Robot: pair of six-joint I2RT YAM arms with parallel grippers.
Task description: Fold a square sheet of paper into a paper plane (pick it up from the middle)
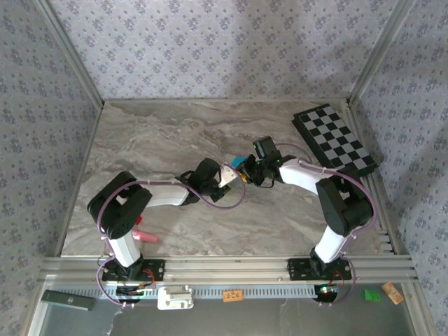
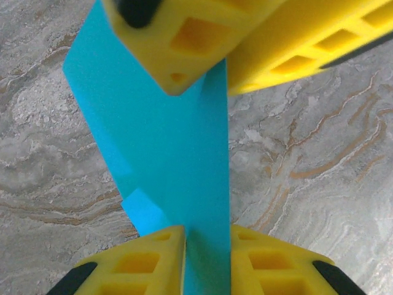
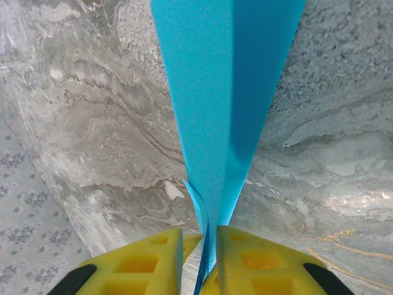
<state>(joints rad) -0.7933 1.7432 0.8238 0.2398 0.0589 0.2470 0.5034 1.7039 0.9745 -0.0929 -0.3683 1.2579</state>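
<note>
From above, the blue paper (image 1: 240, 163) is mostly hidden where the two arms meet over the middle of the table (image 1: 161, 140); I see just a small corner of it. My left wrist camera shows it as a folded strip (image 2: 178, 153) held above the table, its top and bottom cut off by the frame. The right fingers (image 2: 178, 37) are opening at its far end, and the right wrist view shows the same fingers (image 3: 147, 264) part open around a thin folded edge (image 3: 227, 92). The strip fills the gap between the left fingers (image 2: 147, 264), but I can't tell whether they grip it. A pink object (image 1: 145, 236) is half hidden behind the left arm. The orange tag (image 1: 232, 295) and green tag (image 1: 372, 295) on the front rail are too small to read.
</note>
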